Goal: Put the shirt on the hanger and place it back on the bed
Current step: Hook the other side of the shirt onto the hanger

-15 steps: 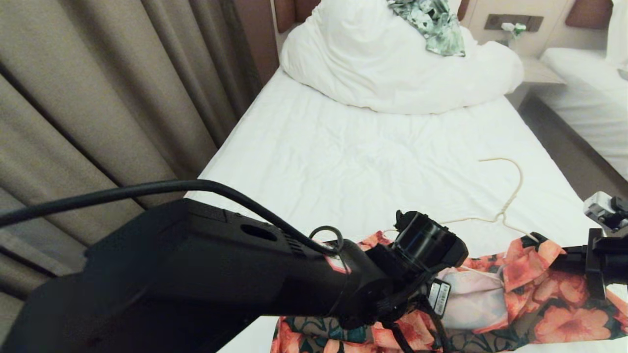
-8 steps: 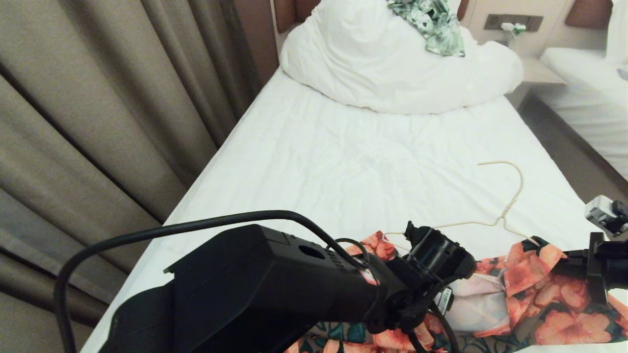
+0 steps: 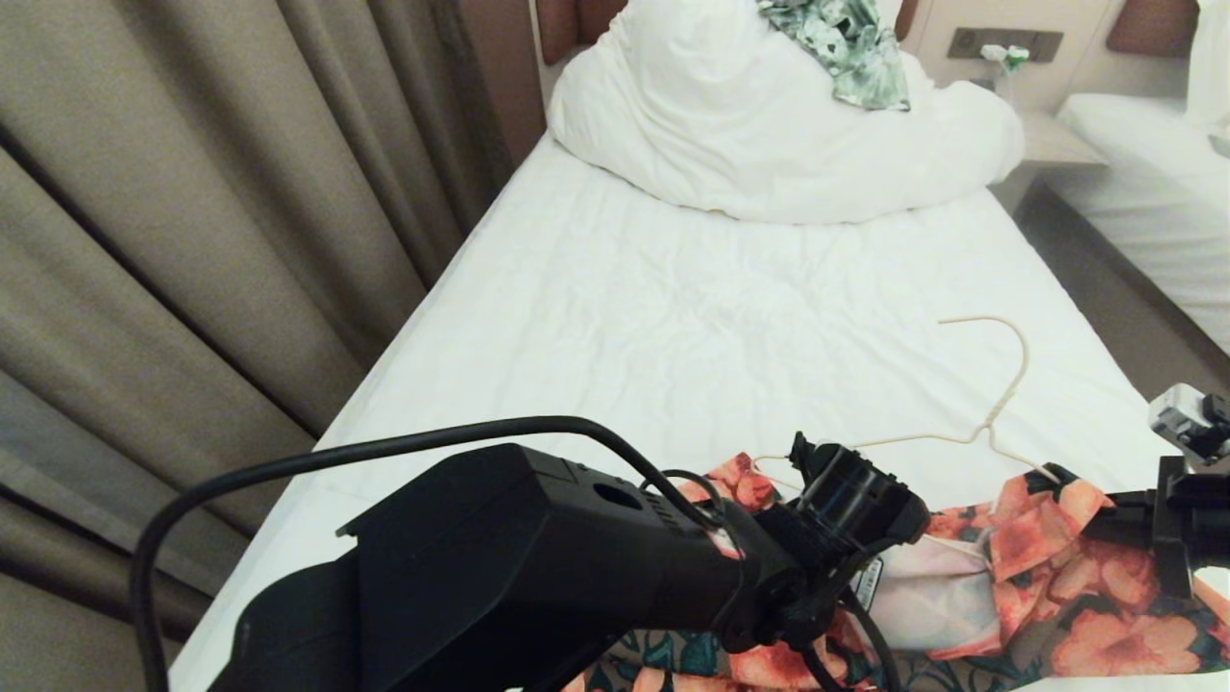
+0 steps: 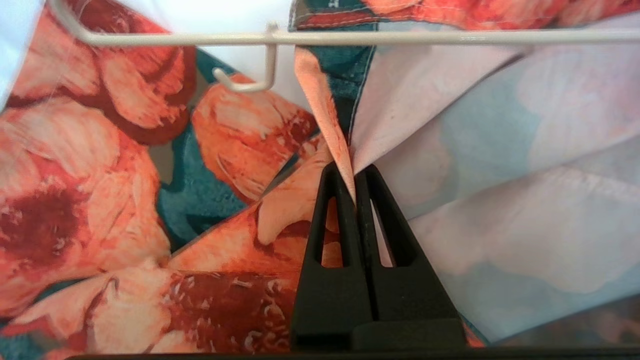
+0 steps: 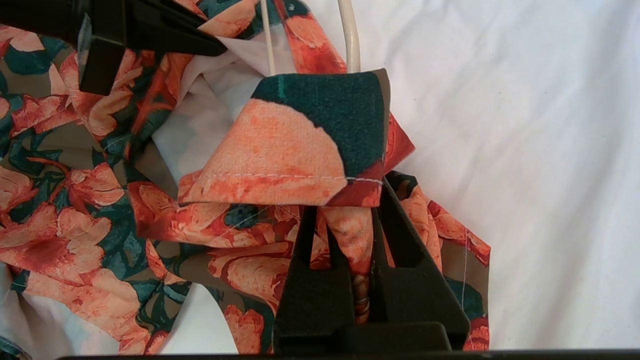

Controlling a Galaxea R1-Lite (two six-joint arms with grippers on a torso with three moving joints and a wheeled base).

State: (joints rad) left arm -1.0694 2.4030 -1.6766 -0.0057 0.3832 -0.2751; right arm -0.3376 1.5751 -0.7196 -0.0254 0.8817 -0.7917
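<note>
Your left pincer (image 4: pixel 355 172) is clamped on a fold of the floral shirt (image 3: pixel 1076 596) at the near edge of the bed (image 3: pixel 673 327), its two black fingers (image 4: pixel 327 220) pressed together on the fabric edge where the printed side meets the pale inner side. Just beyond the fingertips, the lower bar of the cream-white wire hanger (image 4: pixel 350 37) crosses the left wrist view, with a small side hook hanging from it.

Your right pincer (image 5: pixel 350 215) is likewise closed on the shirt, gripping a bunched strip of cloth under a turned-over flap, at the right end of the garment. The hanger's wire runs into the fabric just past that flap.

From your head view, the shirt lies crumpled across the near right of the white sheet between both arms. The hanger (image 3: pixel 999 394) lies on the sheet with its curved hook pointing toward the far end, its shoulders partly tucked into the shirt.

At the far end sits the bulky white duvet (image 3: pixel 769 125) with a green-and-white leaf-patterned garment (image 3: pixel 850 43) on top. Beige curtains (image 3: pixel 192 221) hang to the left; a second bed (image 3: pixel 1153 183) stands far right.
</note>
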